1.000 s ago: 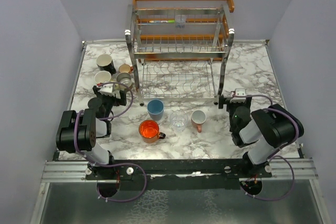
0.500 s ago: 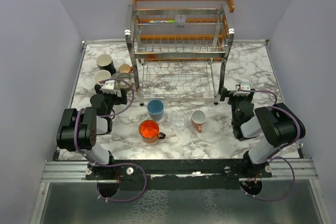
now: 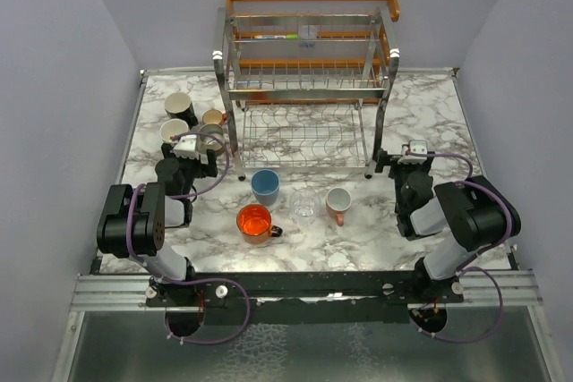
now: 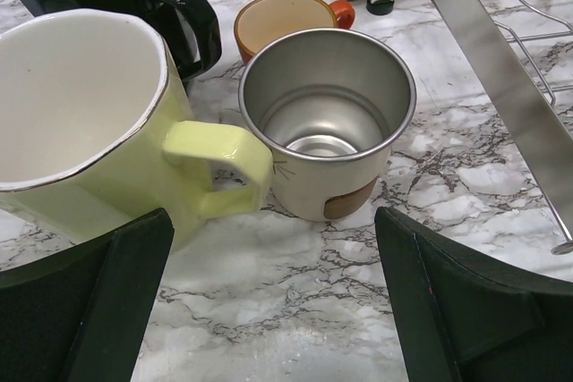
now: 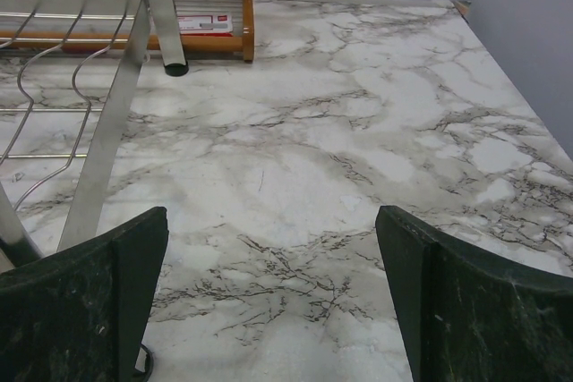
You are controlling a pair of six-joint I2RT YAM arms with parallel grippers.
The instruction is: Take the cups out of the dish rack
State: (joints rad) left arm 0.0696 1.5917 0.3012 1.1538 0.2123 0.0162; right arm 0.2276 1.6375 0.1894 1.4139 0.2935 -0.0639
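Your left end effector [image 4: 273, 257] gapes released just short of the steel cup [image 4: 327, 123] and pale yellow mug [image 4: 81, 123], which stand left of the dish rack [image 3: 304, 87]. Your right end effector [image 5: 273, 248] hangs released over the bench [image 5: 358, 158] beside the rack. Four more cups [image 3: 265, 186] stand before the rack.

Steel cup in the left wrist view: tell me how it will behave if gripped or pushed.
The steel cup looks thin-walled and empty, so it is probably light and rigid. Its smooth sides may slip in a grip. Upright on a flat base, it likely slides on the marble table rather than rolling; a push toward the yellow mug would soon meet its handle.
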